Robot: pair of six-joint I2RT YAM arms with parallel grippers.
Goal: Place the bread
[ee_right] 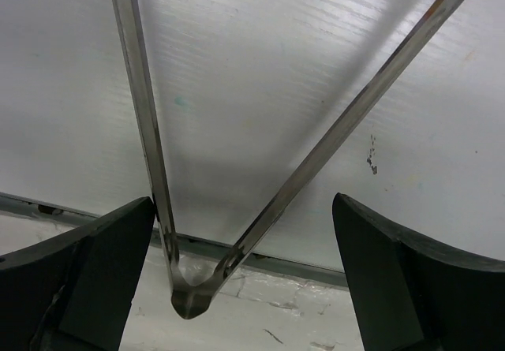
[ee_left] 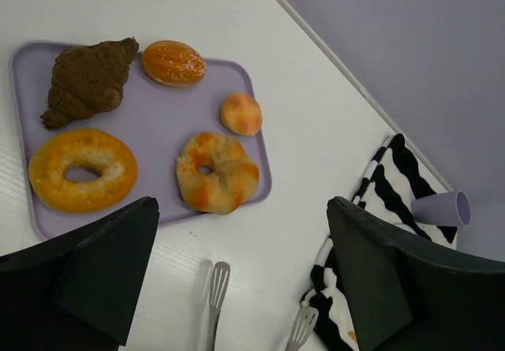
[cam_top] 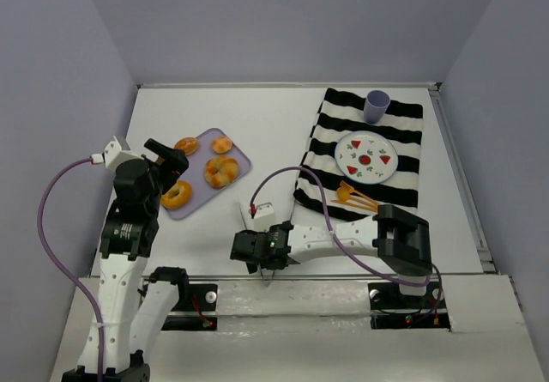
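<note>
Several breads lie on a lavender tray (cam_top: 242,160): a ring doughnut (ee_left: 81,168), a twisted ring bread (ee_left: 217,171), a small round roll (ee_left: 241,113), an oval bun (ee_left: 173,61) and a dark croissant (ee_left: 87,79). My left gripper (cam_top: 165,160) is open and empty above the tray's near-left end; in its wrist view (ee_left: 245,288) the tray lies ahead of the fingers. Metal tongs (ee_right: 316,154) lie open on the table, their tips (ee_left: 217,276) near the tray. My right gripper (cam_top: 246,250) is open and straddles the tongs' hinge end (ee_right: 189,296).
A black-and-white striped cloth (cam_top: 403,180) at the right carries a white plate (cam_top: 367,156) with red prints, a lavender cup (cam_top: 377,104) and an orange utensil (cam_top: 356,197). The table's front edge runs just behind the tongs' hinge. Grey walls enclose the table.
</note>
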